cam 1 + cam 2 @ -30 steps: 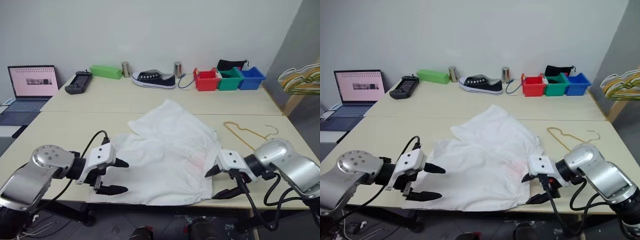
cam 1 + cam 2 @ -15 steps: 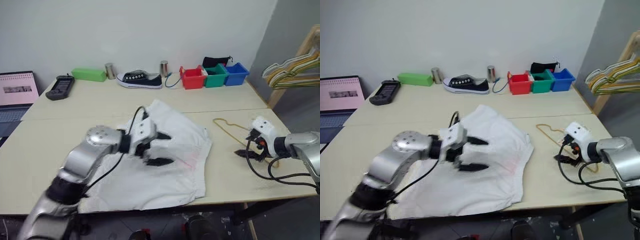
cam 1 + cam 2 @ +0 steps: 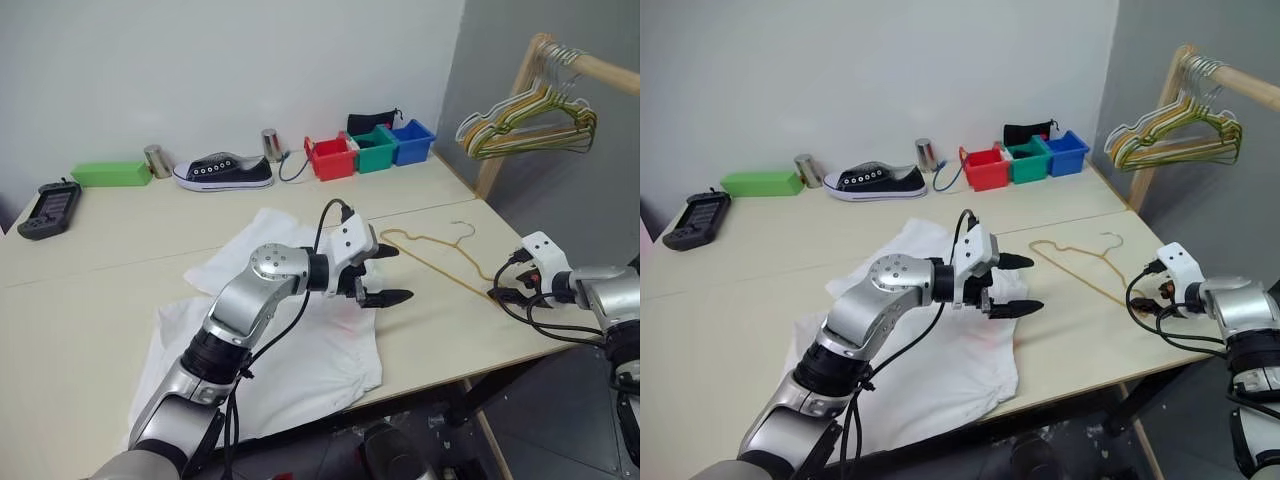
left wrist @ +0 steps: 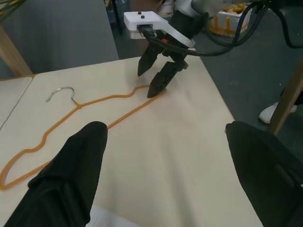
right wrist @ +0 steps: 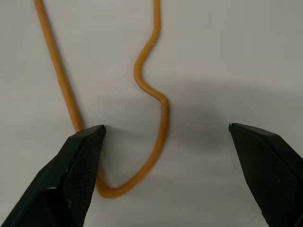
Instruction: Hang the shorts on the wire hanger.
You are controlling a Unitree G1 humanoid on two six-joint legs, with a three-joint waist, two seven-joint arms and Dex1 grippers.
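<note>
Right gripper (image 3: 1143, 299) low over the table (image 3: 100, 330) near its right edge, fingers spread wide, nothing held. Its tips come down at one rounded end of the wire hanger (image 3: 432, 257); in the right wrist view one finger (image 5: 80, 161) sits over the wire at that bend, contact uncertain. Hanger lies flat on the bare tabletop, hook toward the far side, just beside the shorts (image 3: 290, 350) but apart from them.

Left gripper (image 3: 385, 275) reaches across above the right edge of the shorts, fingers also wide, empty, pointing toward the hanger. Shorts are rumpled and spread over the near middle of the table.

Along the far edge: shoe (image 3: 222, 171), red, green and blue bins (image 3: 371, 151). Coloured hangers (image 3: 530, 120) hang on a wooden rail at right.
</note>
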